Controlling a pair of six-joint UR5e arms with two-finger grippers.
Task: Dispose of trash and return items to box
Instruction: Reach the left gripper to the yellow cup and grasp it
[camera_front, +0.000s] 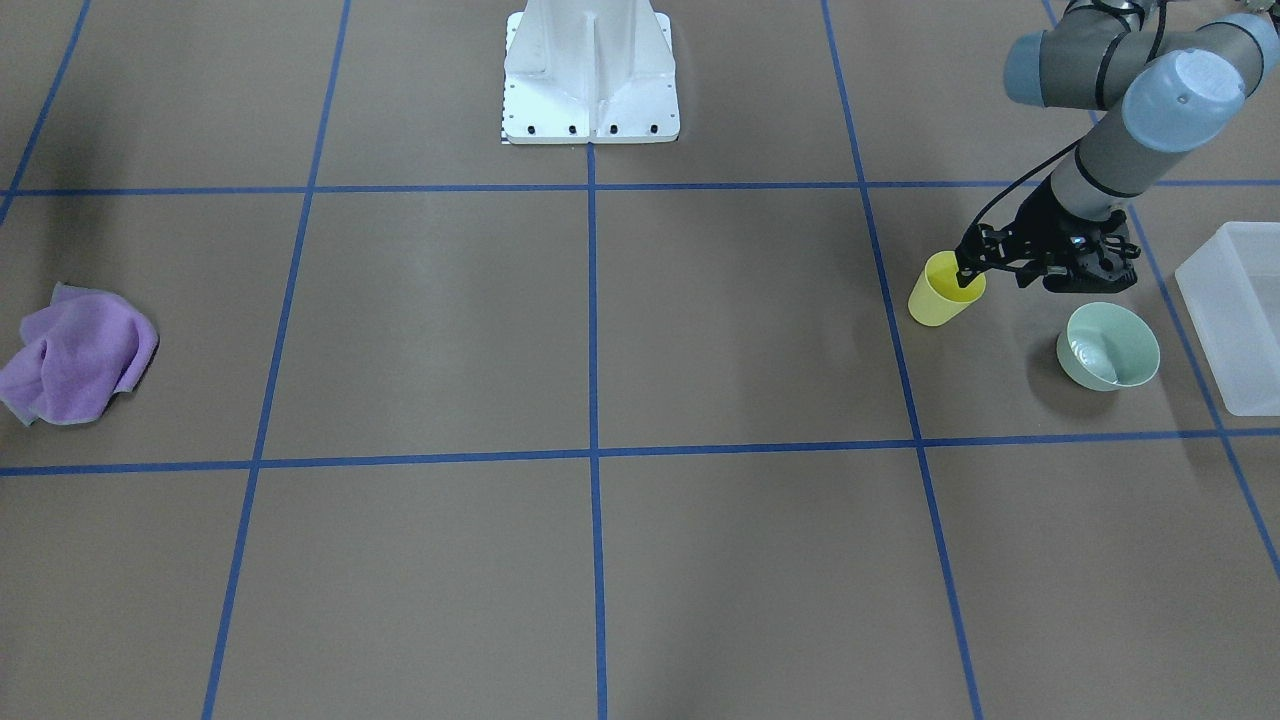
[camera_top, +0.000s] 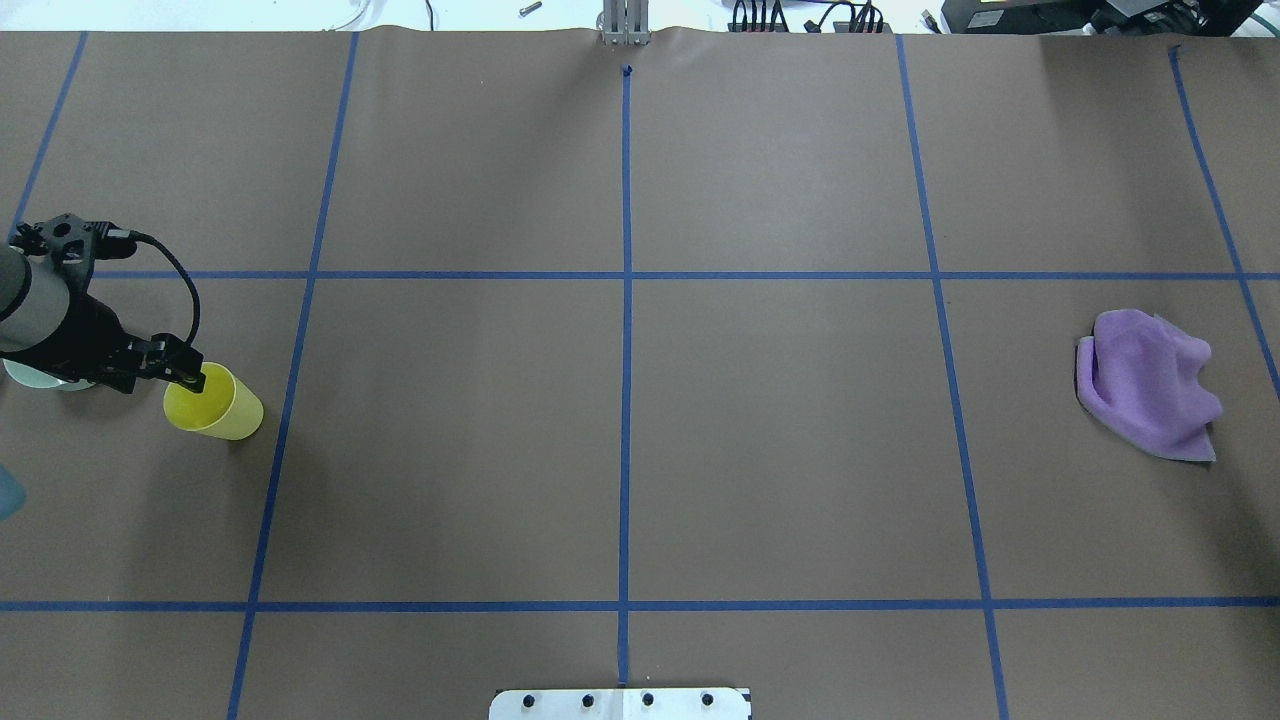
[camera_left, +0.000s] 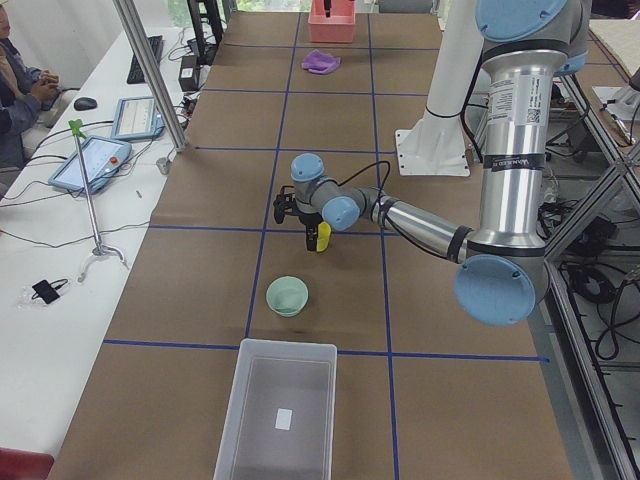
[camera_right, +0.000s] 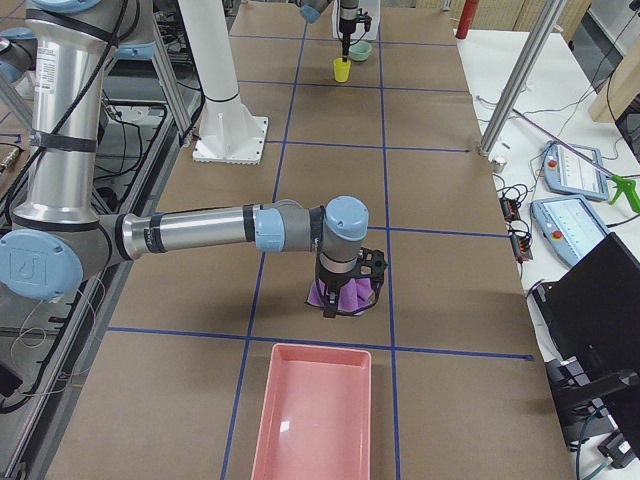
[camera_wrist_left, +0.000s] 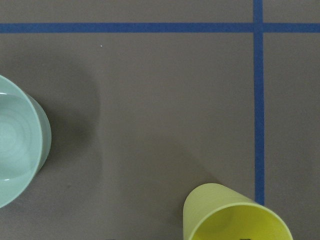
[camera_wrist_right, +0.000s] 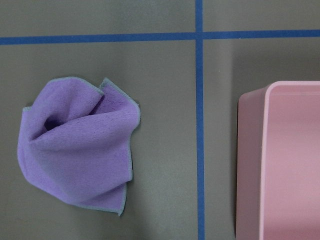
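A yellow cup (camera_front: 940, 295) stands on the brown table, also seen in the left wrist view (camera_wrist_left: 235, 215). My left gripper (camera_front: 1000, 278) hangs over it, open, with one fingertip inside the cup's rim. A mint-green bowl (camera_front: 1110, 345) sits beside it, and the frosted-white box (camera_front: 1235, 320) lies just beyond the bowl. A crumpled purple cloth (camera_top: 1150, 385) lies at the table's other end. My right gripper (camera_right: 348, 300) hovers directly over that cloth; it is open. The right wrist view shows the cloth (camera_wrist_right: 80, 155) lying loose.
A pink bin (camera_wrist_right: 285, 160) stands next to the cloth at the table's right end. The white robot base (camera_front: 590, 80) is at the middle of the near edge. Blue tape lines grid the table. Operators' desks with tablets run along the far side.
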